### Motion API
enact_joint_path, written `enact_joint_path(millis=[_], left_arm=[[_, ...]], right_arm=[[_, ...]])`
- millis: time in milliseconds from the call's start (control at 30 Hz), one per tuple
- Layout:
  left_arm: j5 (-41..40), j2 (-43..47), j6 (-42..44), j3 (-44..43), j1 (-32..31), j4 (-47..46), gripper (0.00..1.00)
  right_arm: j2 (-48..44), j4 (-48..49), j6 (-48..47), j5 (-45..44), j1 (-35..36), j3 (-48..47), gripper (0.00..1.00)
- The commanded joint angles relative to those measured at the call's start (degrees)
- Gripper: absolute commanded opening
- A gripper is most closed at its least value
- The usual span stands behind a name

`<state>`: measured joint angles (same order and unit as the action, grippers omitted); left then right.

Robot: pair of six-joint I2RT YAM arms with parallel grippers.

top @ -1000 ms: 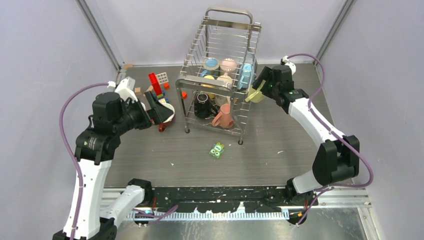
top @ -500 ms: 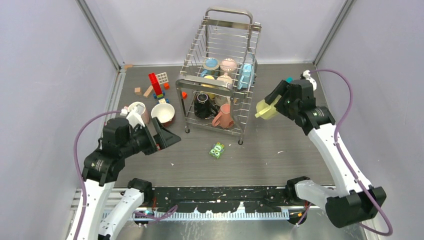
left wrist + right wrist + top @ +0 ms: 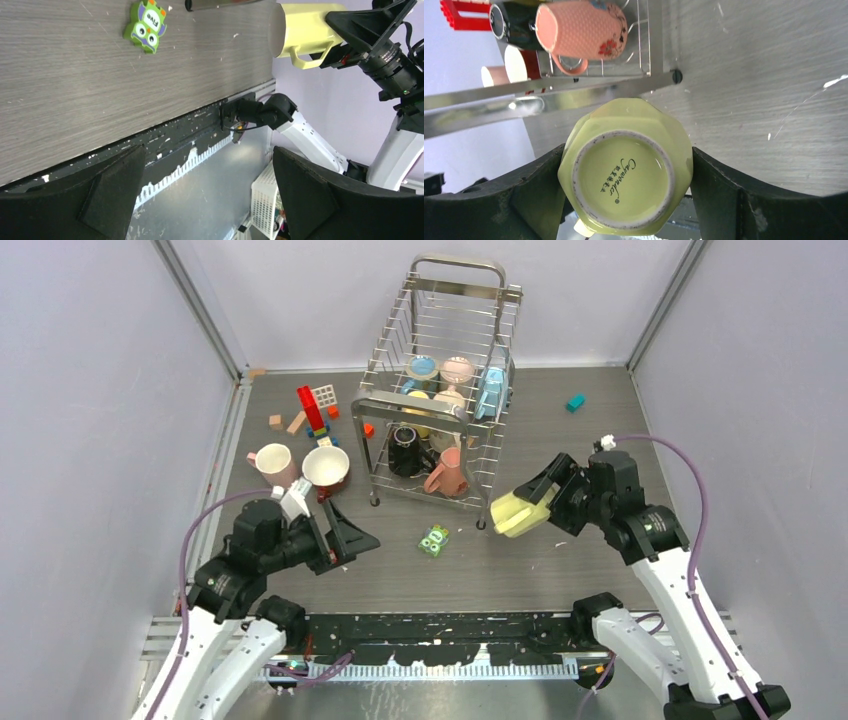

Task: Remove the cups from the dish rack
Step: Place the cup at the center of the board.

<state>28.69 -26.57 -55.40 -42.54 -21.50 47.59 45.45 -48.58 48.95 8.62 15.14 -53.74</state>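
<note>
- Both arms pulled back since a second ago: right gripper (image 3: 529,506) now clamps the yellow mug (image 3: 510,519) sideways, mid-air, beside the rack's (image 3: 440,335) front corner; left gripper (image 3: 342,540) gapes empty.
- Rack: several mugs (image 3: 445,472) left inside; swinging low could clip its leg.
- Yellow mug: glazed, held across the body, so it might slip.
- Green owl toy: nearby; landing on it would tip the mug.

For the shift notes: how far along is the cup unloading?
Done: a pale pink mug and a dark red mug sit on the table left of the dish rack. In hand: the right gripper holds a yellow mug; the left gripper is open, empty. Left: several mugs in the rack, including a black mug and a salmon mug on its lower tier.
</note>
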Motion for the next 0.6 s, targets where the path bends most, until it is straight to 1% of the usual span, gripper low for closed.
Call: enact_joint_path(millis=[0,133,200,233,367,433,567], left_arm=[[-6.66,-3.08,-4.46,1.43,-8.10,-10.65,1.00],[-21.88,-10.52,-6.84,1.24,-26.51,-18.27,1.00],[-27.67,-13.75,-8.67,1.99,-33.20,-23.46,1.00],[-28.18,-14.76,-10.35,3.30,-34.60,-26.82,1.00],[-28.25,-16.42,-18.12,11.49,-34.93,-44.19,1.00],[-28.25,-16.94,-20.42,13.47,-34.93,-50.03,1.00],[-28.25,-18.46,-25.32,16.78,-34.73,-58.64,1.00]], right_arm=[[-2.98,4.54,3.18,6.63,0.56,0.87,0.16],[-2.71,5.72,3.43,8.90,0.84,2.17,0.16],[-3.34,7.70,4.82,10.37,1.01,3.80,0.16],[-3.95,9.07,5.72,11.55,1.11,4.82,0.16],[-6.08,14.96,9.06,14.42,1.97,8.71,0.17],[-6.98,17.11,10.24,15.29,2.53,10.14,0.17],[-8.10,22.64,13.53,16.77,3.72,12.51,0.18]])
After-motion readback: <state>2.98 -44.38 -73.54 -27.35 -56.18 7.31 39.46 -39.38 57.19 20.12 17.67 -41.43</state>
